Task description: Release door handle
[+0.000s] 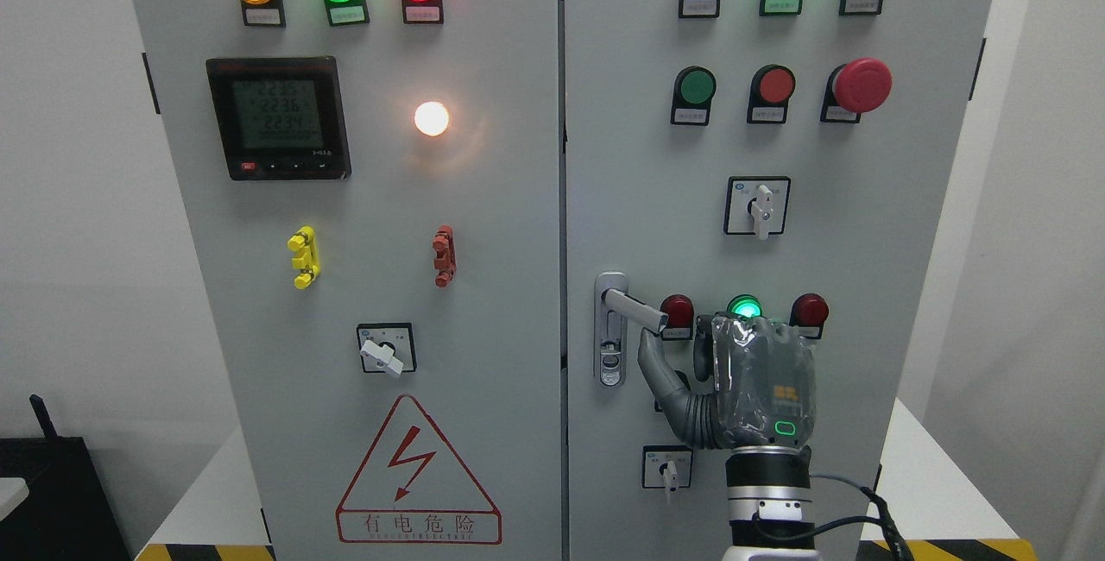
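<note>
One right hand (734, 371) is raised at five o'clock of the door handle (634, 308); its thumb touches the rigid, smooth metal lever's tip, fingers relaxed, nothing clasped.

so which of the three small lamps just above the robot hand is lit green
The middle lamp, directly above the right robot hand. It glows green, while the lamp to its left and the one to its right are both dark red.

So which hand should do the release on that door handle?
Right. The right hand is already raised at the right door, its thumb just under the tip of the swung-out door handle. It only needs to back away. The left hand is out of view.
</note>
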Motion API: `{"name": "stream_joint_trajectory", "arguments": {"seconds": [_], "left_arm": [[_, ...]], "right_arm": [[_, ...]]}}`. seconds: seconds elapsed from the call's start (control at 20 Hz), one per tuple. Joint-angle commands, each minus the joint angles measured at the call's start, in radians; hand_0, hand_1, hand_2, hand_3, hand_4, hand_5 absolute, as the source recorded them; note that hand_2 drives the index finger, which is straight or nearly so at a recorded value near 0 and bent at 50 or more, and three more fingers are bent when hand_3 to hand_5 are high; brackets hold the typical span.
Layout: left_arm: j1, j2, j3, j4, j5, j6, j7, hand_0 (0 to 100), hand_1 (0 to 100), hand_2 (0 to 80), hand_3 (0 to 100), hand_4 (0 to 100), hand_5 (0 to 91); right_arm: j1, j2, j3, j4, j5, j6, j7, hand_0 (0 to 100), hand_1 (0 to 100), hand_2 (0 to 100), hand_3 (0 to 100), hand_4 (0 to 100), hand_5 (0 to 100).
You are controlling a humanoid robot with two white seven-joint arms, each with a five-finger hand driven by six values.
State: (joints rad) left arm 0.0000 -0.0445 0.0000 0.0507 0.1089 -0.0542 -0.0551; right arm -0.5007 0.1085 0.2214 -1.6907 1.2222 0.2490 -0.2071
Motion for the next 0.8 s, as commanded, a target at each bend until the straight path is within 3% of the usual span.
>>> {"name": "stream_joint_trajectory", "arguments": {"seconds": [0.0, 0.75], "left_arm": [[-0.026, 0.0, 0.017, 0.0, 0.0, 0.001, 0.0, 12, 39, 0.0, 0, 0, 0.0], [-0.026, 0.0, 0.017, 0.0, 0.0, 0.001, 0.0, 12, 39, 0.0, 0, 0, 0.0]], "right_arm": [[-0.002, -0.001, 0.0, -0.004, -0.003, -0.001, 0.0, 41, 19, 100, 100, 88, 92], [-0.005, -0.003, 0.0, -0.004, -0.003, -0.001, -0.005, 41, 19, 100, 100, 88, 93]]}}
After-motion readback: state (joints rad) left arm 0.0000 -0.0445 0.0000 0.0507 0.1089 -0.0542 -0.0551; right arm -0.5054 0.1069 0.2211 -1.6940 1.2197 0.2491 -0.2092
